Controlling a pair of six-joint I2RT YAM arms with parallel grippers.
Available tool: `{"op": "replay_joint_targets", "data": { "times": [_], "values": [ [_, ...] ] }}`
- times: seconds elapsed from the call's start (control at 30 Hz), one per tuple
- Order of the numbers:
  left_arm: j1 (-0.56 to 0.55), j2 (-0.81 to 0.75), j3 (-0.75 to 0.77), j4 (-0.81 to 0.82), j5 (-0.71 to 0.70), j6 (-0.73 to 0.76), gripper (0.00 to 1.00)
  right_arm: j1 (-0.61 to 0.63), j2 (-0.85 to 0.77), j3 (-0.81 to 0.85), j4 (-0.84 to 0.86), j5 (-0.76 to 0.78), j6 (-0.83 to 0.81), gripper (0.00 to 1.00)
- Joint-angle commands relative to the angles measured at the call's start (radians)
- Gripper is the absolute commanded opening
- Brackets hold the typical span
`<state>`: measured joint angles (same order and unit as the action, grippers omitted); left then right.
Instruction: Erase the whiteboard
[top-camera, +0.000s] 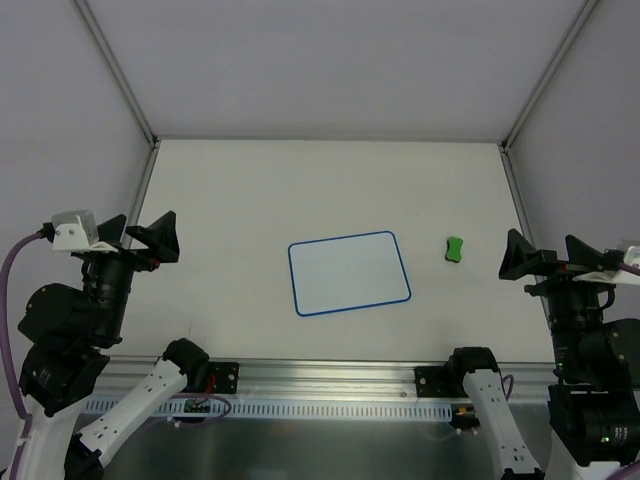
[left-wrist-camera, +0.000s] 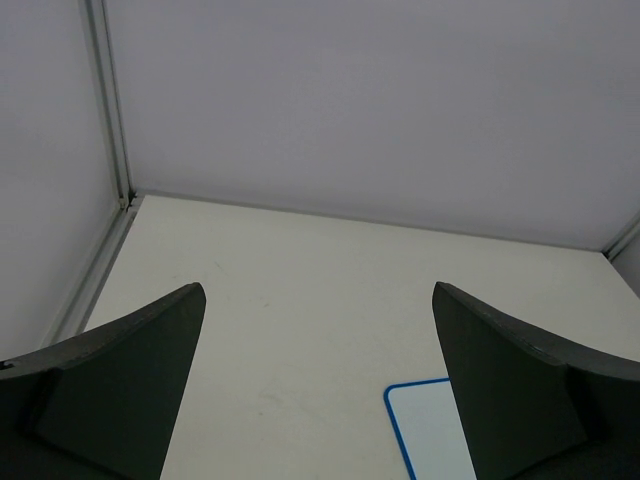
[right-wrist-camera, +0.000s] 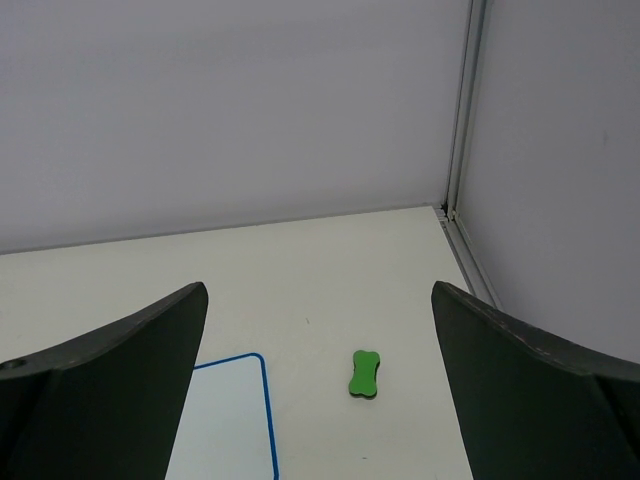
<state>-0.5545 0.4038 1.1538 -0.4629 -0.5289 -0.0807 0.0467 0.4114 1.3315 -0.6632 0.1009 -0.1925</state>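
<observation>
The whiteboard (top-camera: 349, 272), white with a thin blue border and no marks that I can see, lies flat near the table's middle. Its corner shows in the left wrist view (left-wrist-camera: 425, 432) and in the right wrist view (right-wrist-camera: 228, 420). A small green eraser (top-camera: 454, 249) lies on the table just right of the board, apart from it, and shows between the right fingers (right-wrist-camera: 365, 374). My left gripper (top-camera: 160, 240) (left-wrist-camera: 318, 290) hangs open and empty left of the board. At the right, my right gripper (top-camera: 516, 258) (right-wrist-camera: 319, 290) is open and empty too, beyond the eraser.
White enclosure walls with aluminium corner posts (top-camera: 120, 75) (top-camera: 545, 80) bound the table at the back and sides. A slotted metal rail (top-camera: 330, 385) runs along the near edge, with both arm bases bolted to it.
</observation>
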Motion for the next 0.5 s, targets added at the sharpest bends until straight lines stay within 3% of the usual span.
{"op": "replay_joint_targets", "data": {
  "times": [0.0, 0.47],
  "values": [
    [0.008, -0.019, -0.016, 0.009, 0.003, 0.015, 0.99, 0.033, -0.019, -0.023, 0.056, 0.036, -0.048, 0.99],
    [0.008, 0.039, -0.034, 0.009, 0.007, 0.001, 0.99, 0.067, -0.026, -0.086, 0.116, 0.04, -0.062, 0.99]
  ]
}}
